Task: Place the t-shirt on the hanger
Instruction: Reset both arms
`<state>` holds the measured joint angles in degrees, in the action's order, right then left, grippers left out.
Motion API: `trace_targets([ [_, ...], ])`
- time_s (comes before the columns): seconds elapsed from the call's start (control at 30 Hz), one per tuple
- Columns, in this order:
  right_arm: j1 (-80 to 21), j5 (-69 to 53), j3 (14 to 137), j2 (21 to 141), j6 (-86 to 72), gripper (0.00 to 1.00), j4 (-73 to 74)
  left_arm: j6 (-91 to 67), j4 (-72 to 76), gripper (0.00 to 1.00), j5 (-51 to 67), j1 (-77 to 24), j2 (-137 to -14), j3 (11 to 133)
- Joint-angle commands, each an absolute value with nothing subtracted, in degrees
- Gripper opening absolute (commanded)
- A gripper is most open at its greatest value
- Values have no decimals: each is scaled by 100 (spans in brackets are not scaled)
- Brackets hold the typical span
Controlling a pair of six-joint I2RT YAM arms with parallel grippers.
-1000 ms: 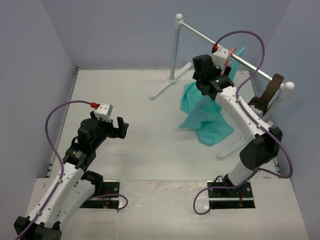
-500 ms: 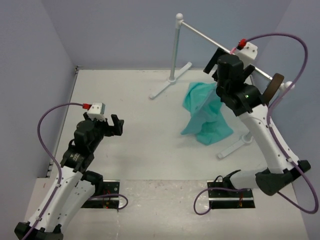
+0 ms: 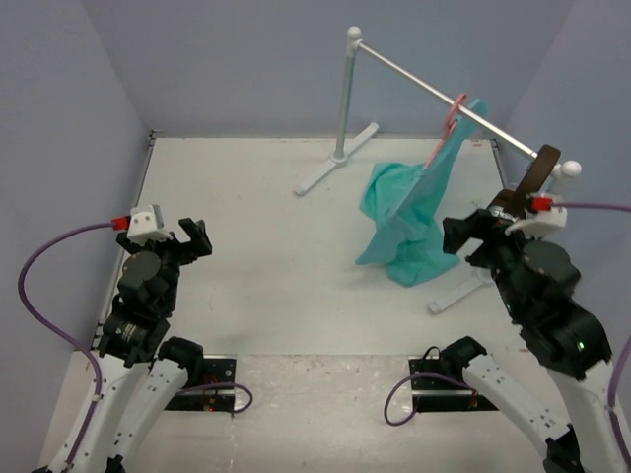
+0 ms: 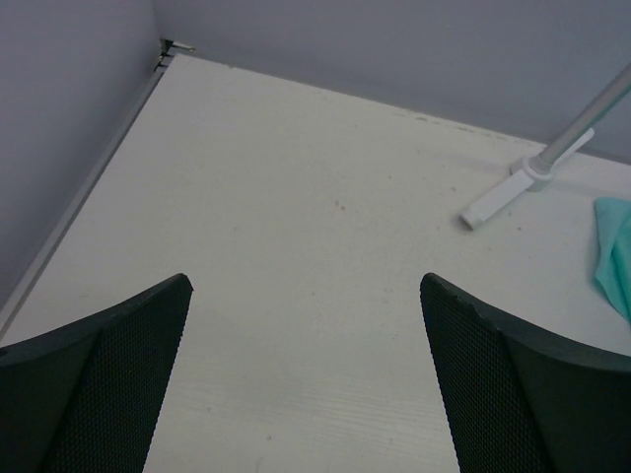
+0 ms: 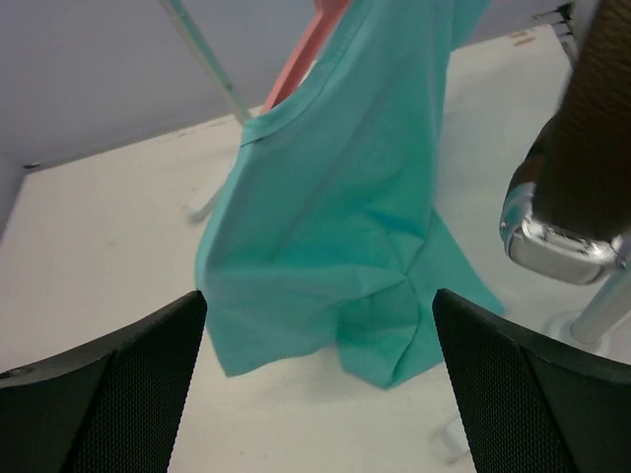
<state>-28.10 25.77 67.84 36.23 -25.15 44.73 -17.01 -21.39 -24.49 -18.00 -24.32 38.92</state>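
Teal soft cloth t-shirt drapes from thin pink plastic hanger on silver metal rail. Left gripper, right gripper: fingers spread wide, holding nothing.

left gripper and right gripper spread wide (both aloft).

walls: lavender | table: white | rail: silver, white ball ends

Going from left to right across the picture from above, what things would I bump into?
left arm → white post of the rail → t-shirt → brown strap
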Motion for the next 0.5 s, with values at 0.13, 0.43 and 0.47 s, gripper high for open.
trace_targets([
  [0.13, -2814, 2124, 6512, 2212, -2182, 99, 5241, -1871, -2364, 100, -2936, -1749, -2023, 3590],
  [0.43, -2820, 2645, 5616, 1684, -2202, 99, 5066, -1790, -2341, 100, -2801, -1749, -1891, 3472],
  [0.47, -2816, 2616, 5420, 1617, -2219, 99, 4961, -1782, -2349, 100, -2822, -1749, -1895, 3472],
])
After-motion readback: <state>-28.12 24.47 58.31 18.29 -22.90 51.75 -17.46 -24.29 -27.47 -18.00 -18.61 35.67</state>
